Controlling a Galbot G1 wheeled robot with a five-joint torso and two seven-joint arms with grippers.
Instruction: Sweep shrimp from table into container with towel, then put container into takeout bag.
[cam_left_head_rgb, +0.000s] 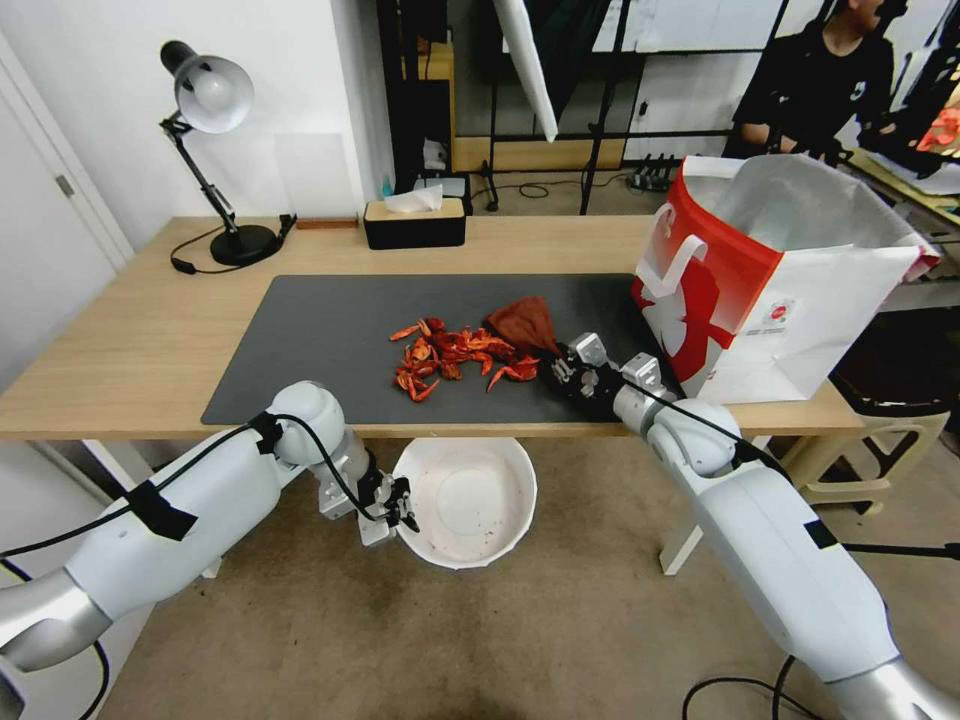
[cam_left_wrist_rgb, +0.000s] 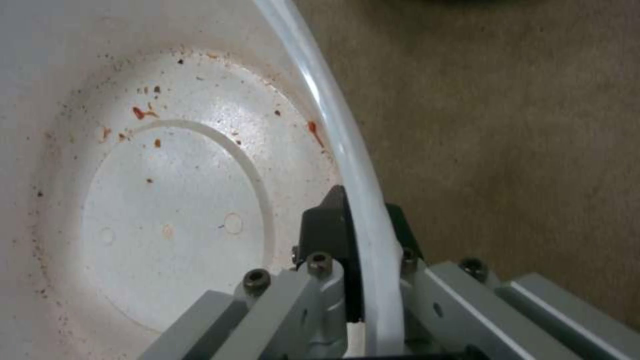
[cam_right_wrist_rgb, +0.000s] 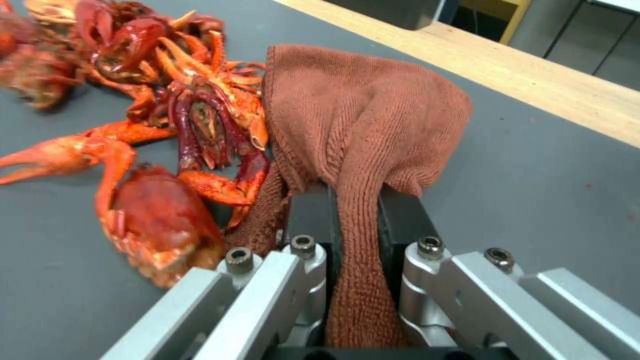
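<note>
The right tool (cam_right_wrist_rgb: 357, 220) pinched the soft, limp towel (cam_right_wrist_rgb: 360, 125) beside light, spiky shrimp (cam_right_wrist_rgb: 167, 150), while the left tool (cam_left_wrist_rgb: 360, 235) clamped the stiff container (cam_left_wrist_rgb: 353, 165) rim below the tabletop (cam_left_head_rgb: 130, 340) edge.

Mat (cam_left_head_rgb: 300, 340) bare left of shrimp (cam_left_head_rgb: 450, 358); takeout bag (cam_left_head_rgb: 770, 280) blocks table's (cam_left_head_rgb: 120, 350) right end.
</note>
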